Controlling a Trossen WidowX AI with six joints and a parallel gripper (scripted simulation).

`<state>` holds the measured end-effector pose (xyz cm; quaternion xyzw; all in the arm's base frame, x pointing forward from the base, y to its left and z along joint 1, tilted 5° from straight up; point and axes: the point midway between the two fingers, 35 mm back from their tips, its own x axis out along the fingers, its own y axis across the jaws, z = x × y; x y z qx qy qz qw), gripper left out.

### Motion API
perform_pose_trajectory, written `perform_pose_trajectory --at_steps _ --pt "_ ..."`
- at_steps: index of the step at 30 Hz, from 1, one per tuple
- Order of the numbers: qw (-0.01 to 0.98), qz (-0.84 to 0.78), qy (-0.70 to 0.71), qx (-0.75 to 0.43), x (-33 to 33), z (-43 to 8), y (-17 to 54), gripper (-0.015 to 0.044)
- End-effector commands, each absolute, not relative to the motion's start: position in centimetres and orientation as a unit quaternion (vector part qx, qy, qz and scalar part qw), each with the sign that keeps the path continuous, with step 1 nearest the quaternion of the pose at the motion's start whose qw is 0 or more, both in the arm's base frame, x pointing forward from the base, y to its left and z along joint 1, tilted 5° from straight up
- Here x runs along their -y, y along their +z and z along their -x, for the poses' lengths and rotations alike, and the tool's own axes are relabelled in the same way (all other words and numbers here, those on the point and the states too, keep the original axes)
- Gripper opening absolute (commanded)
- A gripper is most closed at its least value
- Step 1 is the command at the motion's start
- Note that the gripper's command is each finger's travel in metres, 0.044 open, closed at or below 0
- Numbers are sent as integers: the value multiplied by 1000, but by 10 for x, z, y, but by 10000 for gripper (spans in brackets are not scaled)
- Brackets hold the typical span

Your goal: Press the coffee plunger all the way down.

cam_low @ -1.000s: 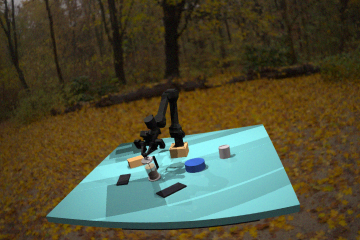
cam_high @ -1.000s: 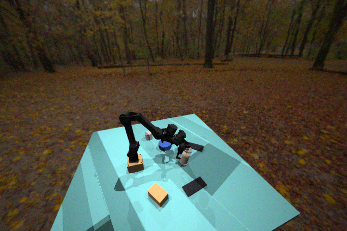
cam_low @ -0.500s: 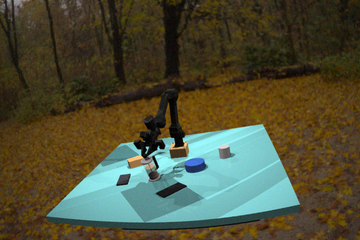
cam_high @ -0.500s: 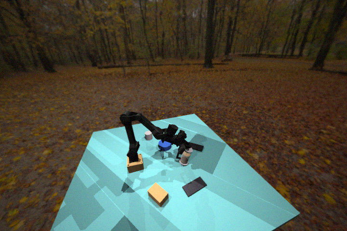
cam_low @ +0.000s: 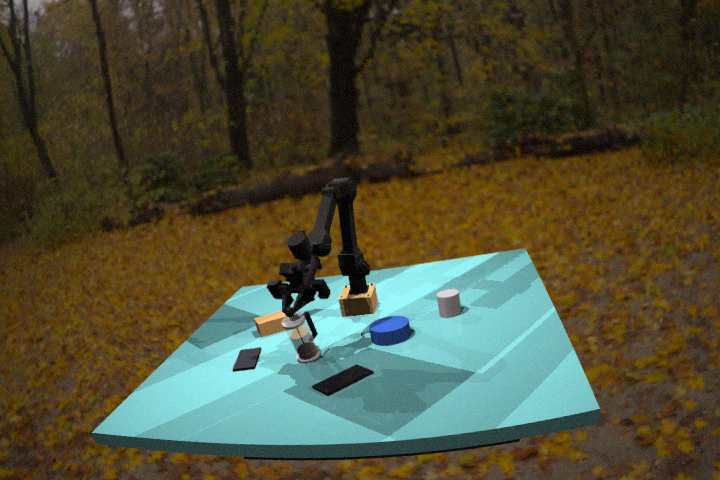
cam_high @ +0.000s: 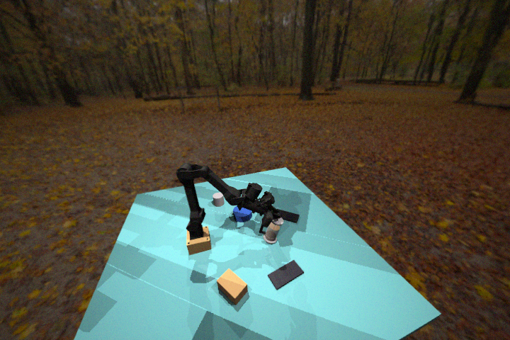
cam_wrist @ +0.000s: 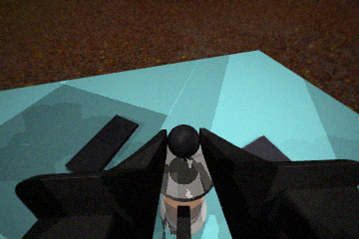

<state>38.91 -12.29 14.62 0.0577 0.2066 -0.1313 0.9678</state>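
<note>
Two fingers clamping plunger knob (cam_wrist: 183,140), coffee press (cam_wrist: 183,199) tilted

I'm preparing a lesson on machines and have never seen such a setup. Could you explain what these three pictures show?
A black jointed robot arm stands on a tan block on a turquoise table outdoors. Two pictures look at the table from opposite sides; the third comes from a camera on the arm's wrist. Its end effector, two dark fingers, is closed on the round black knob of a glass coffee press, which is tilted. Also on the table: a blue disc, a pale cylinder, an orange box and two flat dark slabs.
</note>
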Motion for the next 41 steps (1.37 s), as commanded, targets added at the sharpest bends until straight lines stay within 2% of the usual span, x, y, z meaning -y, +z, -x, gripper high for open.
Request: perform_pose_trajectory --at_steps 1,2,14,15,21,28,41 --pt "968 -58 -131 -208 123 -389 145 113" --pt "968 -58 -131 -208 123 -389 145 113" --pt "968 -58 -131 -208 123 -389 145 428" --pt "968 -58 -131 -208 123 -389 145 440" --pt "967 -59 -131 -210 122 -381 163 440" --pt "965 -62 -132 -216 114 -338 220 440" --pt "965 -63 -134 -216 115 -336 217 440"
